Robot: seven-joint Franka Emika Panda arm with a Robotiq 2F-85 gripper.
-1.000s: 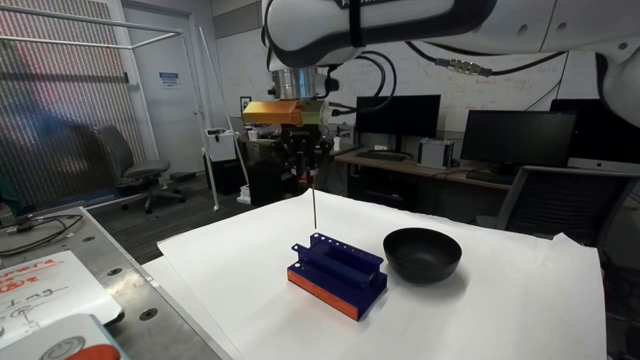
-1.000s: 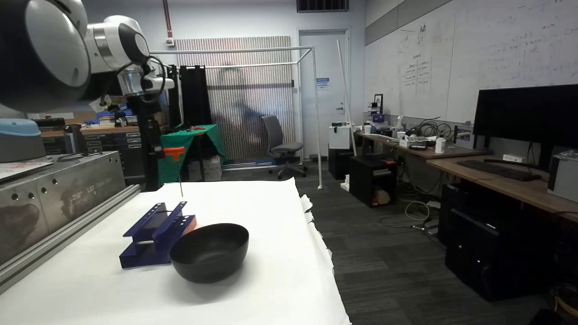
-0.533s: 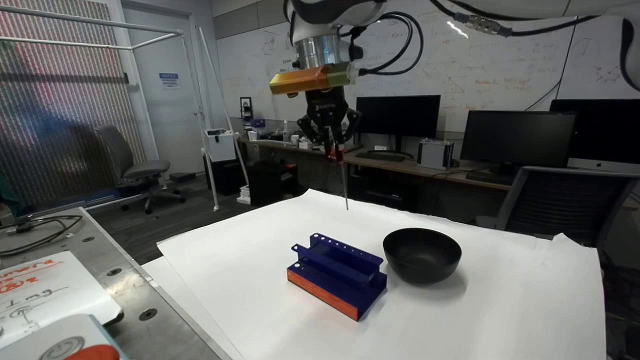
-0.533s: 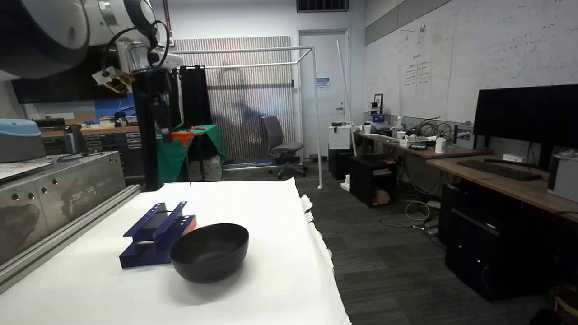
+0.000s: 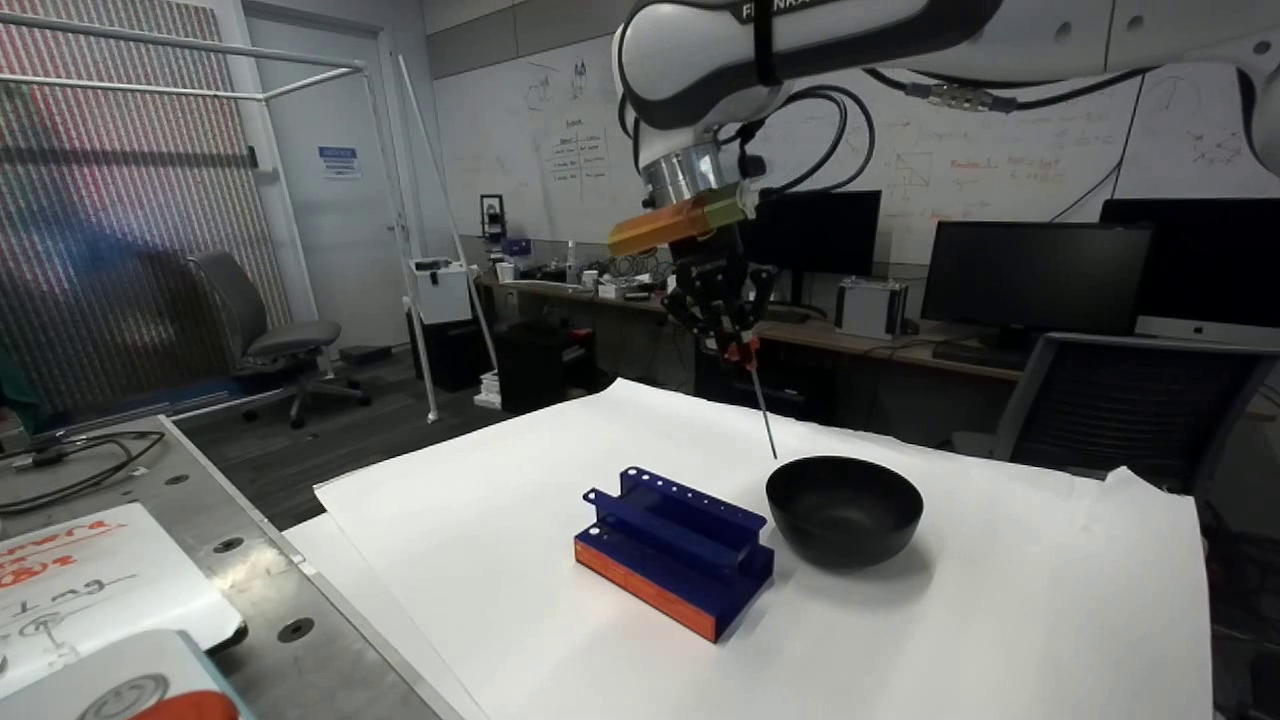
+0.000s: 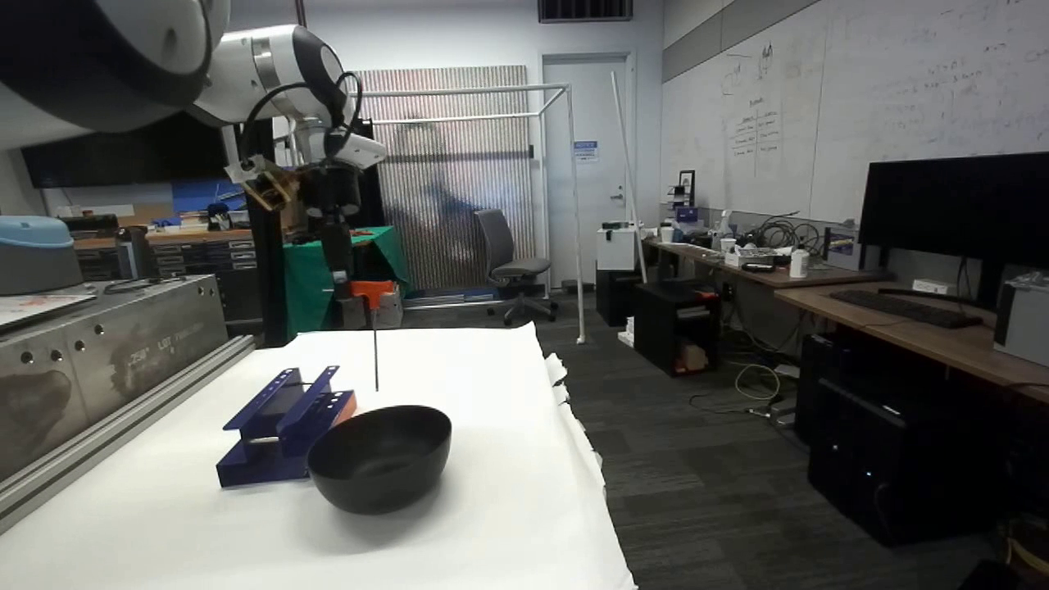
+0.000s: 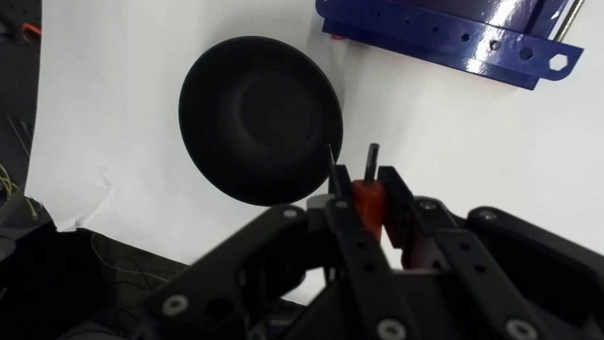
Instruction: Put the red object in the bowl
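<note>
The red object (image 5: 741,351) has a small red-orange head and a long thin dark shaft pointing down. It also shows in an exterior view (image 6: 374,292) and in the wrist view (image 7: 369,200). My gripper (image 5: 735,346) is shut on its head and holds it in the air, tilted, with both fingers against the red part in the wrist view. The matte black bowl (image 5: 845,535) stands upright on the white-covered table. In both exterior views the shaft's tip shows just above the bowl's far rim. In the wrist view the bowl (image 7: 278,108) shows beyond my fingertips, to the left.
A blue slotted rack (image 5: 680,540) with a red-orange side stands close beside the bowl; it also shows in the wrist view (image 7: 448,42). A metal bench (image 5: 290,600) runs along one table side. Desks with monitors (image 5: 1040,270) stand behind.
My gripper has carried the red object from beyond the rack across to the bowl, rising first and then coming down. The wrist has tilted. The bowl and rack have not moved.
</note>
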